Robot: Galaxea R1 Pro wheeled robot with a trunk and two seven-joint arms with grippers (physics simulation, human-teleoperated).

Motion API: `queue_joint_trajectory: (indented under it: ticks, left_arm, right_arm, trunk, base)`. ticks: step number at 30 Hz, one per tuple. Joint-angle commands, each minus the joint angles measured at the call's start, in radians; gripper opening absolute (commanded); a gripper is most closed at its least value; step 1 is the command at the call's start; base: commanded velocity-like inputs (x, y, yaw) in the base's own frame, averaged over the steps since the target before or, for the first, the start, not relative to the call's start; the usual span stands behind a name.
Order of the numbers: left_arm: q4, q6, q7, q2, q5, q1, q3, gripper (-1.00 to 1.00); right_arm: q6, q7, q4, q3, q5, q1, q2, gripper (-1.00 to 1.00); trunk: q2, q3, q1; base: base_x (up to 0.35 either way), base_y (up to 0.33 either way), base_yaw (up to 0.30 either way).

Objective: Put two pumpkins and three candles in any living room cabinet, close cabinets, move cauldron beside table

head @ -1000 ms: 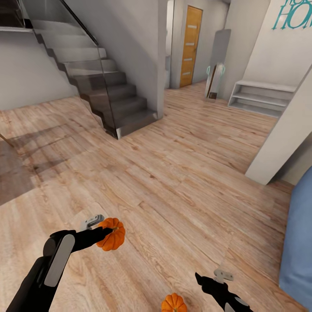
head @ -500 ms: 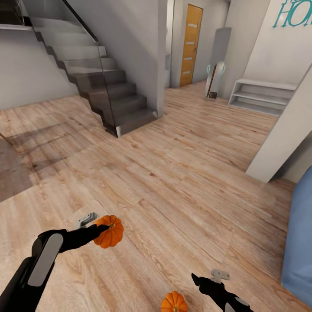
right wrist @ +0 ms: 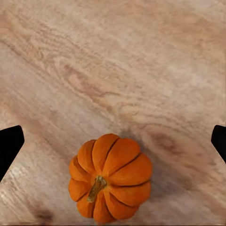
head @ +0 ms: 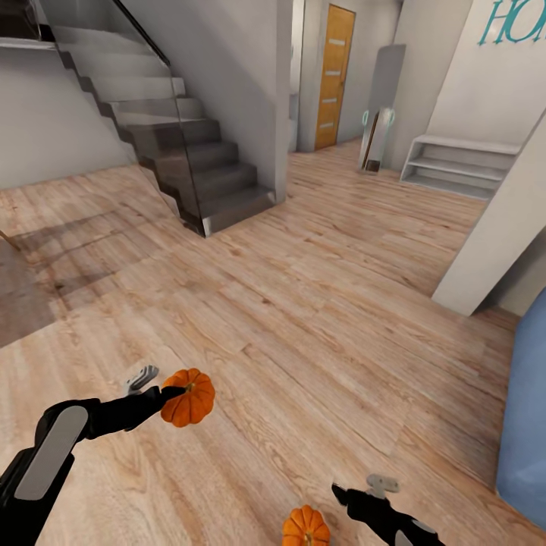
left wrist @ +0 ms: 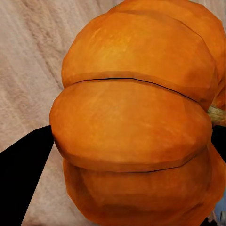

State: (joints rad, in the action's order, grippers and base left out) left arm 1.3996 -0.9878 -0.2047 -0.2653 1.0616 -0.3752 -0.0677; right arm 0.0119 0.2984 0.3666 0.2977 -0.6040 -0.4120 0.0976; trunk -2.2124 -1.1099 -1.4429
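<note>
Light wood plank floor [head: 303, 303] extends throughout, with a grey staircase [head: 174, 144] behind a glass balustrade at far left, an orange door [head: 334, 76] at the far end, a white low shelf unit [head: 455, 167] under teal wall lettering [head: 516, 21] far right, and blue furniture [head: 527, 409] near right.
</note>
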Motion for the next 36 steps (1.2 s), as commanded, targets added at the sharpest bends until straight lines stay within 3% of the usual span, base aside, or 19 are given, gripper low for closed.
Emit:
queue_joint_trajectory:
  ticks: [1, 9, 15, 25, 30, 36]
  left_arm:
    - [0.001, -0.003, -0.010, 0.001, 0.014, -0.001, 0.000, -1.00]
    - [0.000, -0.003, -0.010, 0.008, 0.029, -0.001, 0.006, -1.00]
    - [-0.001, -0.003, -0.010, 0.007, 0.033, -0.001, 0.042, -1.00]
    - [-0.001, -0.003, -0.009, -0.001, 0.034, -0.001, 0.045, -1.00]
    - [-0.001, -0.003, -0.008, -0.002, 0.034, -0.001, 0.043, -1.00]
    - [-0.001, -0.003, -0.008, -0.002, 0.034, -0.001, 0.043, -1.00]
  right_arm:
    - [-0.005, 0.007, 0.000, 0.006, -0.009, -0.001, 0.001, 1.00]
    - [-0.013, 0.017, 0.000, 0.006, -0.009, -0.001, 0.003, 1.00]
    - [-0.013, 0.018, 0.000, 0.007, -0.008, -0.001, 0.004, 1.00]
    - [-0.011, 0.021, 0.001, 0.008, 0.010, -0.001, 0.002, 1.00]
    - [-0.028, 0.101, 0.001, 0.007, 0.009, -0.003, 0.004, 1.00]
    - [-0.062, 0.125, -0.002, 0.006, 0.008, -0.006, 0.005, 1.00]
  trunk:
    - [-0.008, -0.004, -0.004]
    - [-0.064, -0.029, -0.034]
    - [-0.106, -0.048, -0.057]
    - [-0.176, -0.079, -0.096]
    - [-0.211, -0.095, -0.115]
    - [-0.253, -0.114, -0.138]
  base:
    - [0.000, 0.000, 0.000]
    - [0.000, 0.000, 0.000]
    - [0.000, 0.000, 0.000]
    - [0.000, 0.000, 0.000]
    - [0.000, 0.000, 0.000]
    - [0.000, 0.000, 0.000]
